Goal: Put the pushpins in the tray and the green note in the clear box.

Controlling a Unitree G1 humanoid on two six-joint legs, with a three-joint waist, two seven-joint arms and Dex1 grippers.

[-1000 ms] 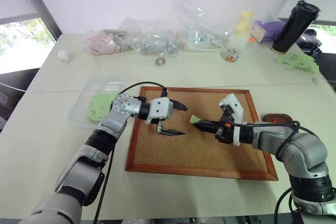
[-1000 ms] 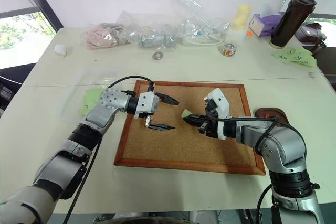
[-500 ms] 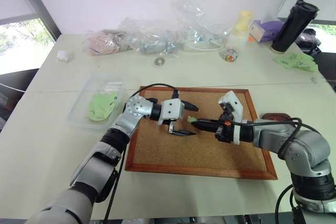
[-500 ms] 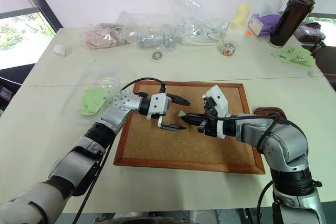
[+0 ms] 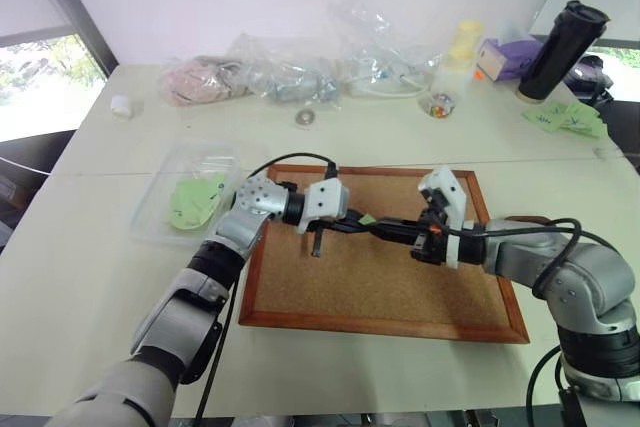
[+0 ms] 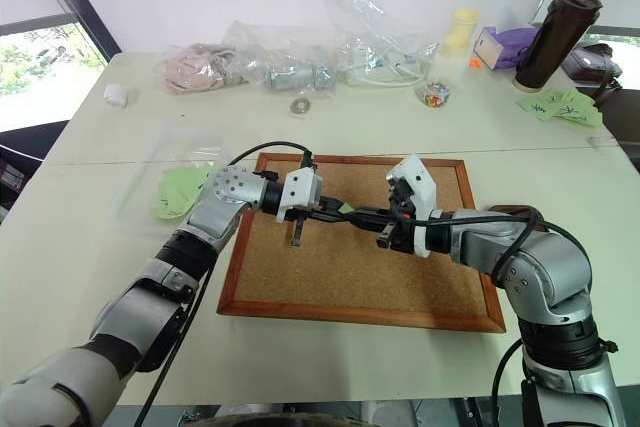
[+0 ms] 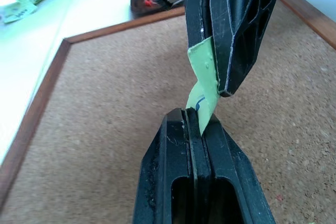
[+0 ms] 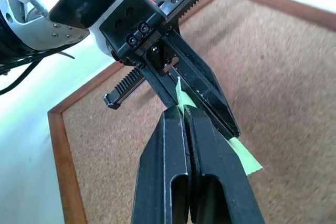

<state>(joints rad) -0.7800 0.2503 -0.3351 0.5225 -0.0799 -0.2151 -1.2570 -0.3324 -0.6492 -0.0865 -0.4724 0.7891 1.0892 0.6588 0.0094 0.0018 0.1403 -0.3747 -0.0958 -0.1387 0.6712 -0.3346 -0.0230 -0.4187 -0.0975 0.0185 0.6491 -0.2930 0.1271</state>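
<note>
both end effectors, left (image 7: 198, 124) and right (image 8: 184, 113), pinch green note (image 7: 203, 85) above cork board (image 5: 380, 287).

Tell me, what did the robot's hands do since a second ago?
The left gripper slid right across the cork board and shut on the green note. The right gripper stayed shut on that note. The clear box and tray stayed put.
</note>
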